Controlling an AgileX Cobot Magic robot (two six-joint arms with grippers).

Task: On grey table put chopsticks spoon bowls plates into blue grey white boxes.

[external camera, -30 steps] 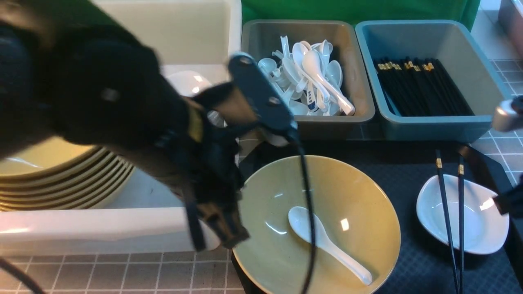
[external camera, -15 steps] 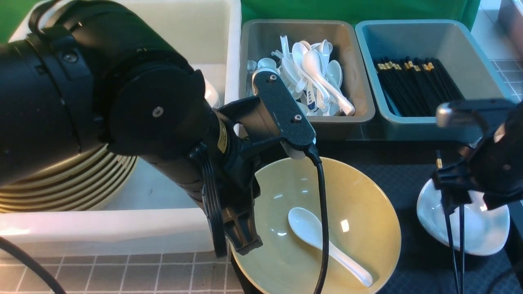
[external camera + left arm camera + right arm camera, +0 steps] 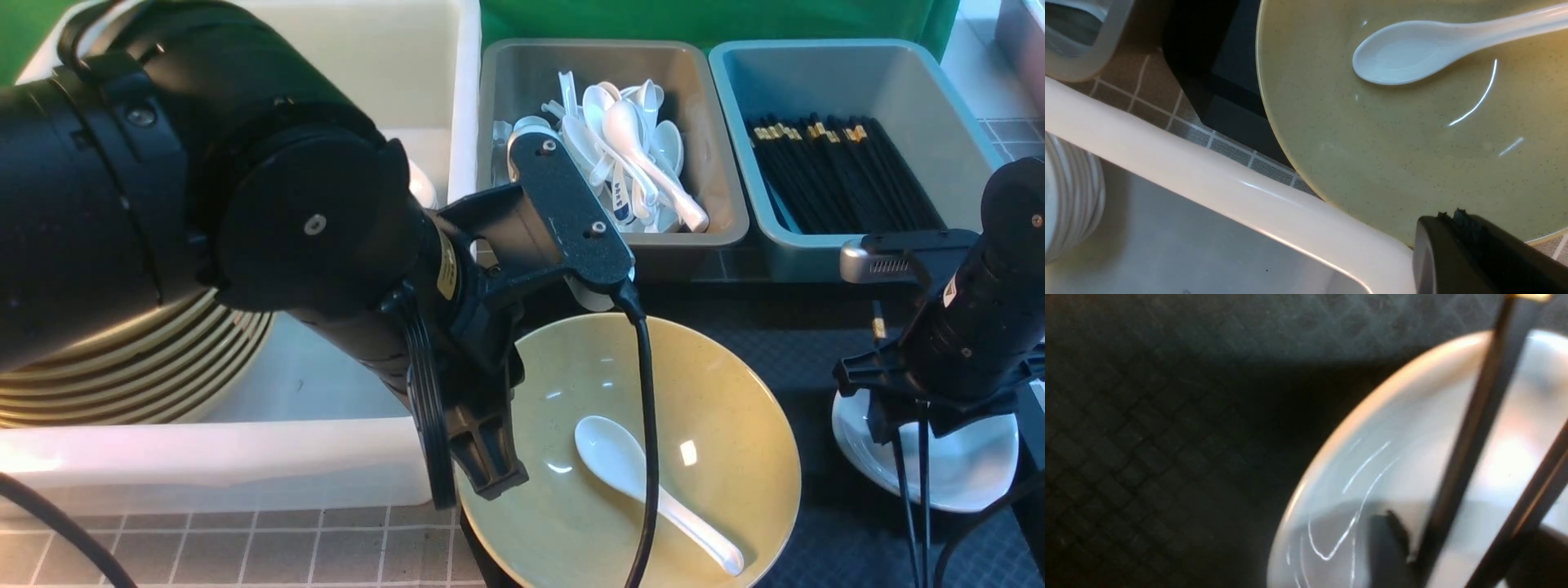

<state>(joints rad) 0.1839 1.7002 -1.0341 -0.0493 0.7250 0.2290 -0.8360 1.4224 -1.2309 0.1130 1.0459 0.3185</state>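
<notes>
A wide yellow bowl [image 3: 718, 392] [image 3: 1392, 155] sits on the black tray with a white spoon [image 3: 645, 482] [image 3: 1412, 57] lying inside it. My left gripper [image 3: 482, 482] [image 3: 1447, 214] is shut and empty, hanging over the bowl's left rim beside the white box [image 3: 245, 457]. To the right, a small white plate [image 3: 971, 474] [image 3: 1400, 428] has two black chopsticks [image 3: 906, 506] [image 3: 1470, 437] lying across it. My right gripper [image 3: 906, 420] [image 3: 1461, 539] is low over the plate and open. One finger stands on each side of the chopsticks, which still lie apart.
The white box holds a stack of yellow bowls [image 3: 163, 367] and white plates [image 3: 1069, 204]. Behind the black tray [image 3: 816, 327], the grey box [image 3: 710, 229] holds several spoons and the blue box [image 3: 857, 253] several chopsticks. The tiled grey table [image 3: 245, 547] shows in front.
My right arm came in from the right and dropped over the plate, its fingers now either side of the chopsticks. The left arm swung toward the bowl's rim, then held almost still.
</notes>
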